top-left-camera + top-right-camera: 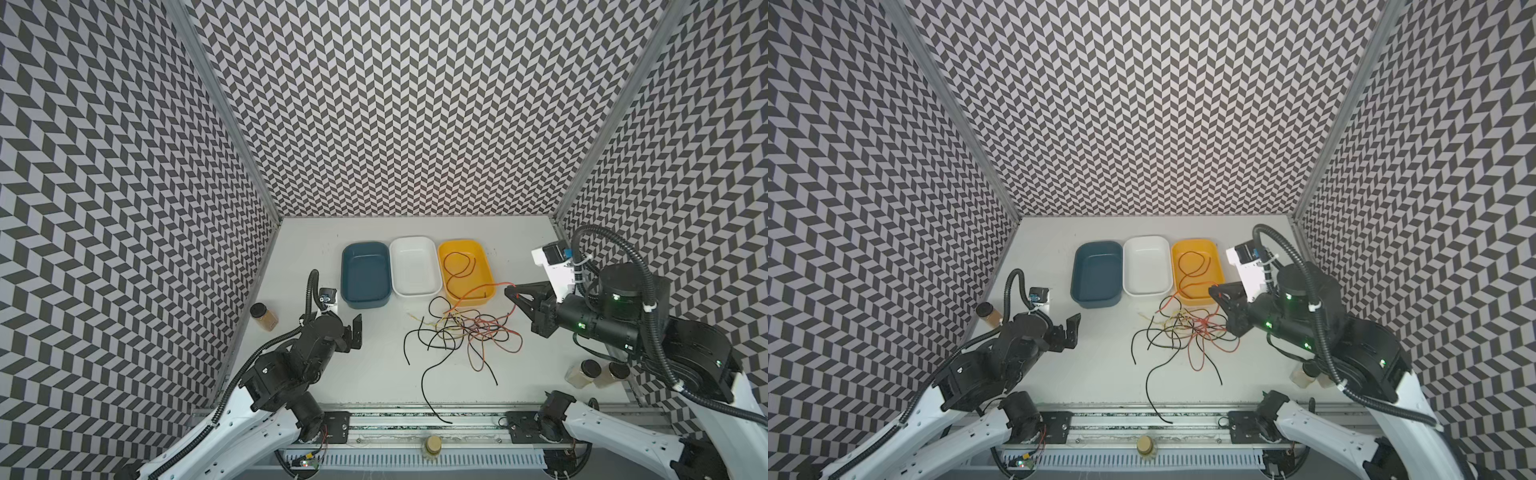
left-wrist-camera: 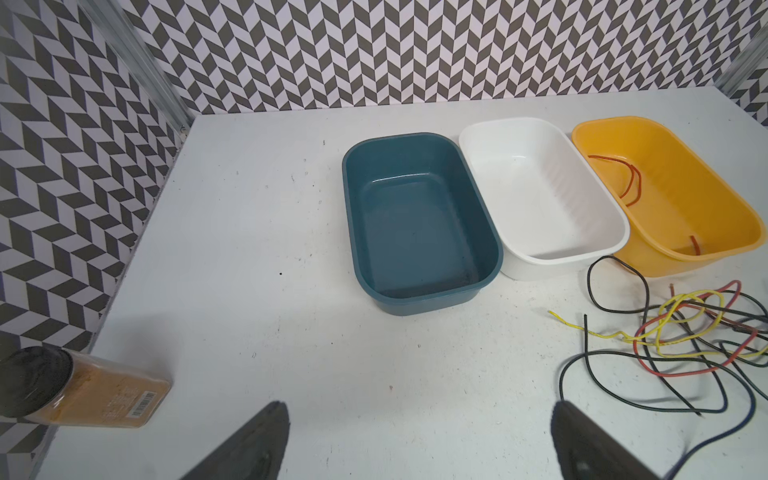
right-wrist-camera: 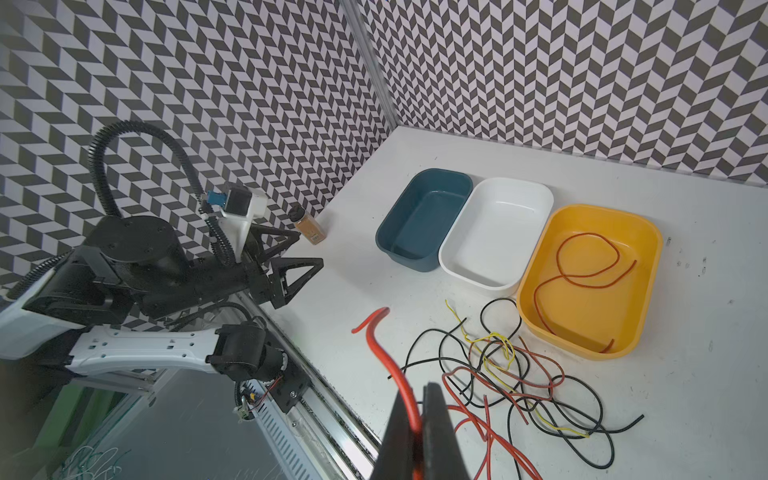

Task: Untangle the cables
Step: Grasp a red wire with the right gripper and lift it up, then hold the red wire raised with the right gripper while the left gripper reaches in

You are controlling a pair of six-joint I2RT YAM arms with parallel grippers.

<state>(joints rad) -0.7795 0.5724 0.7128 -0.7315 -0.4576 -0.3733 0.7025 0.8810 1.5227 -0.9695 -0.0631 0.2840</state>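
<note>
The cables [image 1: 465,332] lie knotted on the bench [image 1: 374,382], right of centre and just on the near side of the yellow tray [image 1: 482,266], with black, orange-red and pale yellow strands crossing. A coiled cable [image 3: 566,276] already sits in that tray, probably sorted by colour. Your right claw [image 3: 419,399] is pinched shut on the held strand [image 3: 394,373], raised by the tray's near corner, seemingly to draw it free. Your left claw [image 2: 417,409] gapes wide and holds nothing. It waits well left of the tangle, free to pin it.

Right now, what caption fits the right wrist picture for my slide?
Right gripper shut on a red cable near the cable tangle; another red cable lies in the yellow tray.
</note>
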